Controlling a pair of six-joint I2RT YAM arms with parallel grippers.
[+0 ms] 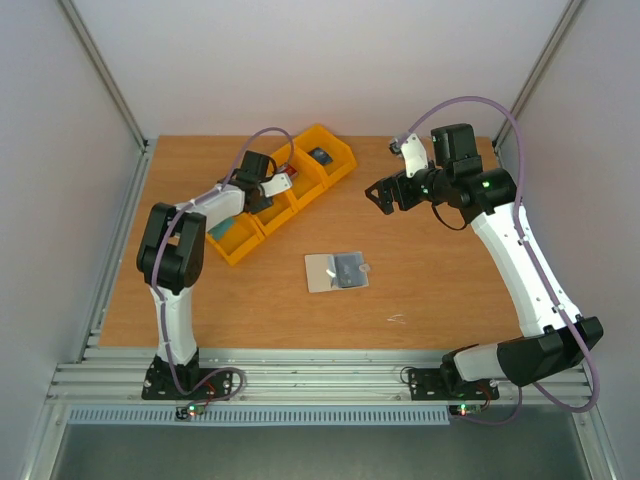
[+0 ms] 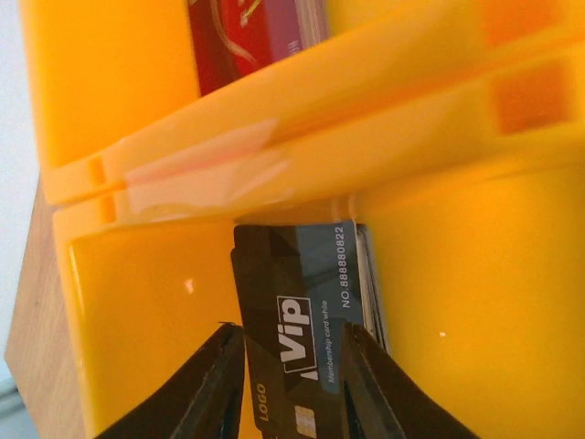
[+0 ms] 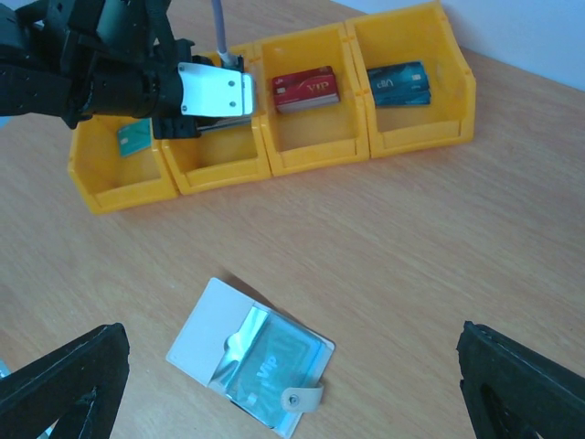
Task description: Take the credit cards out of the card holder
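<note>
Presently my left jaws are down in the row of yellow bins point(image 3: 416, 137), in the second bin counting from the near end. They are partly open over the black card point(image 2: 297, 320), and still opening. The card reads "Vip" in pale letters, with a number along one side. A small stack of cards point(image 2: 370, 293) is in the bin with it. I cannot tell whether the black card's far end touches the bin floor. The red card point(image 3: 306, 89) lies flat in the next bin along, marked "VIP". A green card point(image 3: 134, 139) is in the nearest bin and a pile of blue cards point(image 3: 398, 84) in the farthest.

My right jaws stand wide apart and hold nothing. They hover above the wooden surface point(image 1: 440, 290), well apart from the bins.

The card holder point(image 3: 206, 325) lies open and flat on the surface, about midway between my two arms. Its pale flap is spread to one side and its silvery sleeve to the other, and the snap strap point(image 3: 302, 398) sticks out past the edge. Through that sleeve a further card point(image 3: 274, 361) shows, dulled to a bluish grey, with "VIP" just readable on it.
</note>
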